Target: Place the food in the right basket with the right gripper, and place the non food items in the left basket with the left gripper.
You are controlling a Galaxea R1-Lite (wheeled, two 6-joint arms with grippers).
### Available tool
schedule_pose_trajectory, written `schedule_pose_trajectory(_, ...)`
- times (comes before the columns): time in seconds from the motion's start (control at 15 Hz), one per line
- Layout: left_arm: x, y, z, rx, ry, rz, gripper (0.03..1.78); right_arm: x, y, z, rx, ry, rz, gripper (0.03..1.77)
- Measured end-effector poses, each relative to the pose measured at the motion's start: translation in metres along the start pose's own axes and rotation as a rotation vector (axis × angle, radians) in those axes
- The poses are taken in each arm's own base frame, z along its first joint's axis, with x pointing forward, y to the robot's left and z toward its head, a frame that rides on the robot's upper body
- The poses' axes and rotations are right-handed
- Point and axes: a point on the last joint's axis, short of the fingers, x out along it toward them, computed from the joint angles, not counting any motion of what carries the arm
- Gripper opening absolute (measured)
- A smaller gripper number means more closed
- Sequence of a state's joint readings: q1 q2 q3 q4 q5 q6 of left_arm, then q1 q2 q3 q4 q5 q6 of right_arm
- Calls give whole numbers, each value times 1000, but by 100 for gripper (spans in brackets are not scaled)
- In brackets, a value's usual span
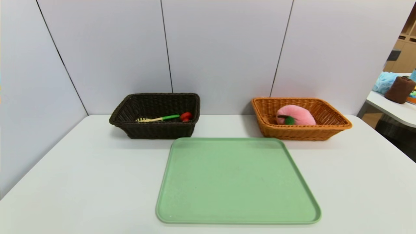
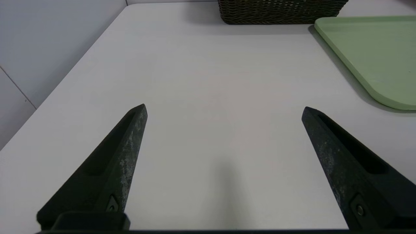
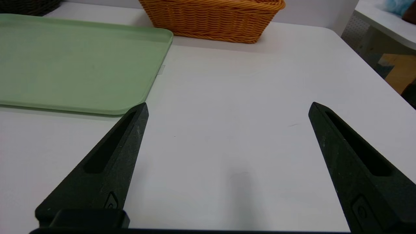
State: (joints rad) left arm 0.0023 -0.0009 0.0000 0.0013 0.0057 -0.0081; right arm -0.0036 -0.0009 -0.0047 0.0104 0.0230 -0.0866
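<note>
Both grippers, left gripper (image 2: 224, 109) and right gripper (image 3: 228, 106), hang spread wide and empty over the table's (image 1: 65, 182) near edge, beside the green tray (image 1: 237, 182).

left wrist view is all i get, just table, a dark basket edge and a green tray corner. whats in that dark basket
Observer: The dark basket holds a yellow spoon with a green handle and a small red duck.
Operator: is the peach sorted
Observer: Yes, the pink peach lies inside the orange basket.
Operator: anything left on the tray
Observer: No, the green tray is bare in the head view.
Operator: wheres the right pincer
Observer: The right pincer hangs open over bare table, beside the tray, holding nothing.
</note>
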Motion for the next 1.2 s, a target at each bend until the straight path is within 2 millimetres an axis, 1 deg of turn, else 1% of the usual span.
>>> schedule_pose_trajectory(0.27,0,0,0,-14,2,0,169,0,0,-1,-8,3,-4,170)
schedule_pose_trajectory(0.47,0,0,0,-18,3,0,169,0,-1,-1,92,1,-26,170)
schedule_pose_trajectory(1.2,0,0,0,-20,0,-1,169,0,-1,-1,102,0,-27,170)
